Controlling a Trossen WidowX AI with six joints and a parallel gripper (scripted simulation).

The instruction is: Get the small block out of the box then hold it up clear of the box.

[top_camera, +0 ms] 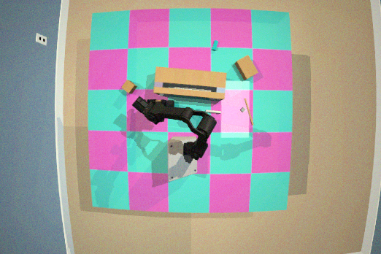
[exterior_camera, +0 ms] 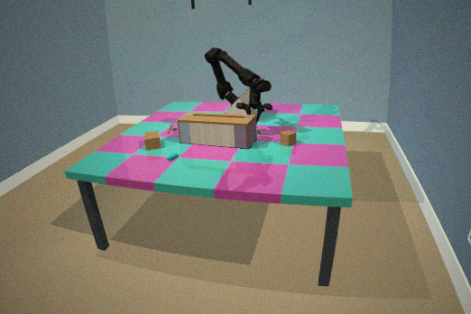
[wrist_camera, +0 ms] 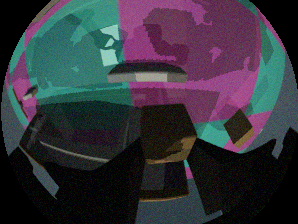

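The brown box (top_camera: 190, 74) (exterior_camera: 217, 119) stands mid-table; its clear front fills the lower left of the wrist view (wrist_camera: 80, 122). A small brown block (wrist_camera: 167, 125) (top_camera: 158, 101) is between my fingertips in the wrist view, and a bit of brown shows beside the hand in the top view. My gripper (wrist_camera: 164, 139) (top_camera: 158, 102) is shut on this block, outside the box, close in front of its left end as the top camera sees it. In the exterior view the box hides the block, so its height above the table is unclear.
A brown cube (top_camera: 128, 87) (exterior_camera: 288, 138) (wrist_camera: 239, 126) stands near that end. A larger one (top_camera: 246, 67) (exterior_camera: 152, 140) and a teal piece (top_camera: 214, 45) (exterior_camera: 172, 157) lie beyond. A pale bar (wrist_camera: 145, 77) lies near the block. Right are a white stick (top_camera: 213, 112), grey piece (top_camera: 242, 109) and thin rod (top_camera: 248, 112).
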